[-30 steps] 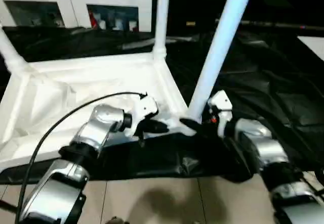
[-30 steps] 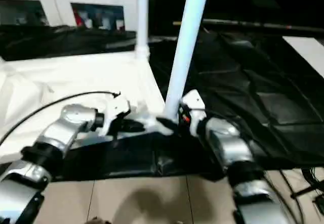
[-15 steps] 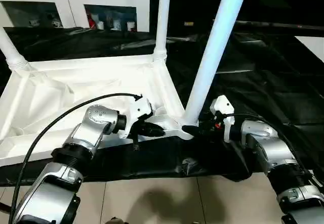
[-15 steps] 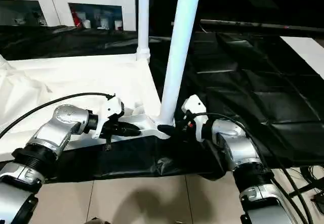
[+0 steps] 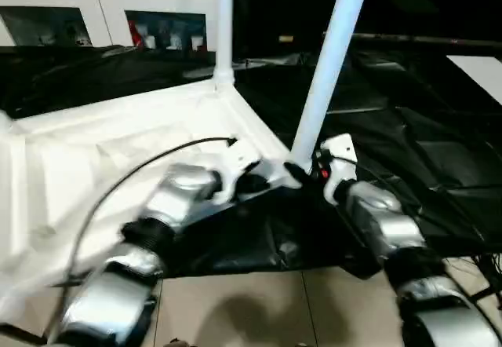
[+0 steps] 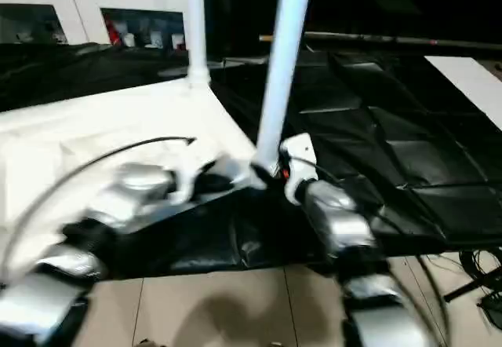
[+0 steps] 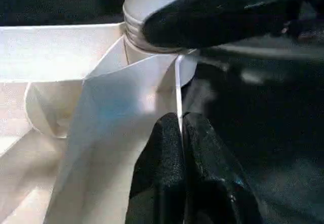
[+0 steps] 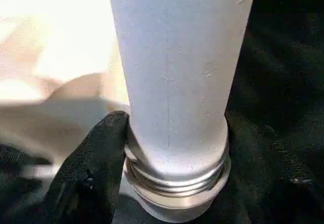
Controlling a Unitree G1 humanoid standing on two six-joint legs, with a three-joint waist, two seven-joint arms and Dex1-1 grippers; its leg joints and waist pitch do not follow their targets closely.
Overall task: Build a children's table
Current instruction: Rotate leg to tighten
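In the left eye view the children's table lay upside down on black sheeting (image 5: pixel 439 166) spread over a work table, with a tiled floor (image 5: pixel 259 315) below. Its white plastic tabletop (image 5: pixel 94 158) showed its underside, and two white tube legs stood up from corner sockets: a far leg (image 5: pixel 224 25) and a near leg (image 5: pixel 329 56). The left pincer (image 5: pixel 252 180) lay at the near corner of the tabletop, and the right pincer (image 5: pixel 302 170) sat at the foot of the near leg. A white cabinet with glass doors (image 5: pixel 165 25) stood behind; what was inside it was too small to read, and no writing was legible anywhere.

In the left wrist view the left pincer's fingers (image 7: pixel 172 178) were pressed together, pinching the thin edge of the tabletop's corner. A black finger of the other pincer (image 7: pixel 217 16) lay across the leg's ringed base.

In the right wrist view one black finger (image 8: pixel 91 178) touched the ribbed collar at the bottom of the near leg (image 8: pixel 177 72), which stood seated in its socket. The right pincer was grasping that leg at its base.
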